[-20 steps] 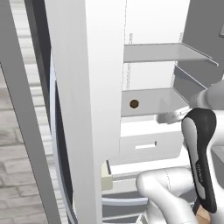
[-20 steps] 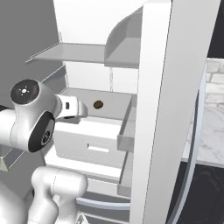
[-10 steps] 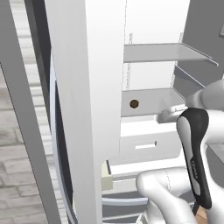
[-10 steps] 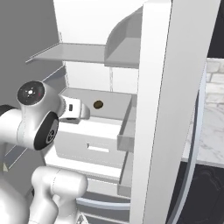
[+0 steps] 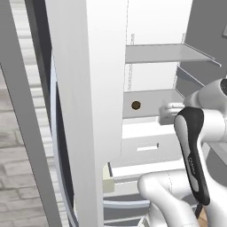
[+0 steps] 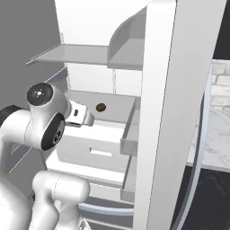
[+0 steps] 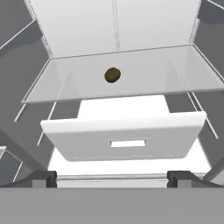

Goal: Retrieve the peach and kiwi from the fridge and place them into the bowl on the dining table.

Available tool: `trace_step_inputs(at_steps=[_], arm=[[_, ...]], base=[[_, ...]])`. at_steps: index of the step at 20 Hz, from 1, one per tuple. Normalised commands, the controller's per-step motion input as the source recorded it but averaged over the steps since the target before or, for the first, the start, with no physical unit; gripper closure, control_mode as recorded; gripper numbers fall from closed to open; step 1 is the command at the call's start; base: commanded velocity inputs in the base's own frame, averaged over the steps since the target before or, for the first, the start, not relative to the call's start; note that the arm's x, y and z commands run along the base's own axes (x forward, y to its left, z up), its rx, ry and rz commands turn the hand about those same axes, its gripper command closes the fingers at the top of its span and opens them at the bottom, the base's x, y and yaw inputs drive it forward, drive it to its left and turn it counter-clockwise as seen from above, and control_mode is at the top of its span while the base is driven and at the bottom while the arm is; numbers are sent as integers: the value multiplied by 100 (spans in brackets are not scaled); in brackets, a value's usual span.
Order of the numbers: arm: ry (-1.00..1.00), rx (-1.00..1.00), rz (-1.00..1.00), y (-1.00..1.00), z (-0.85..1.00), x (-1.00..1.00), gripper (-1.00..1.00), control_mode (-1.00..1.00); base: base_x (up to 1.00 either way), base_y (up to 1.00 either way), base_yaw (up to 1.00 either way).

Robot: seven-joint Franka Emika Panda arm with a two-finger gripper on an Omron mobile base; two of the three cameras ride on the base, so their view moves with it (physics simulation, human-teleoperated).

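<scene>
The fridge (image 5: 84, 111) stands open with its white inside showing. A small dark brown kiwi (image 7: 112, 75) lies alone on the glass shelf (image 7: 175, 74), also visible as the kiwi (image 5: 136, 105) and the kiwi (image 6: 101, 107) in the base views. My gripper (image 7: 111, 177) is open and empty, held in front of the shelf and a little short of the fruit. The gripper (image 6: 89, 118) sits just left of the kiwi in the right base view, and the gripper (image 5: 163, 110) just right of it in the left base view. The peach, the bowl and the dining table are out of view.
A white drawer (image 7: 122, 140) is pulled out under the glass shelf, below my hand. Another glass shelf (image 5: 168, 53) hangs above. The thick white fridge doors (image 6: 166, 112) stand on both sides of the arm. A marble-patterned surface (image 6: 218, 117) lies beyond the right door.
The arm has shifted a little and the hand has crept closer to the kiwi. The jaws have stayed open, and the kiwi has not moved.
</scene>
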Motion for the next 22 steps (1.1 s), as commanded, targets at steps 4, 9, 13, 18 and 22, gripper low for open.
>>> trace_step_inputs(at_steps=[4, 9, 13, 18, 22], arm=[[1, 7, 0, 0, -14, 35, -100, -100], [0, 0, 0, 6, -14, 36, -100, -100], [0, 0, 0, 10, -19, 32, -100, -100], [0, 0, 0, 4, -19, 35, -100, -100], [0, 0, 0, 6, -11, 39, -100, -100]], base=[[0, 0, 0], [0, 0, 0], [0, 0, 0], [0, 0, 0], [0, 0, 0]])
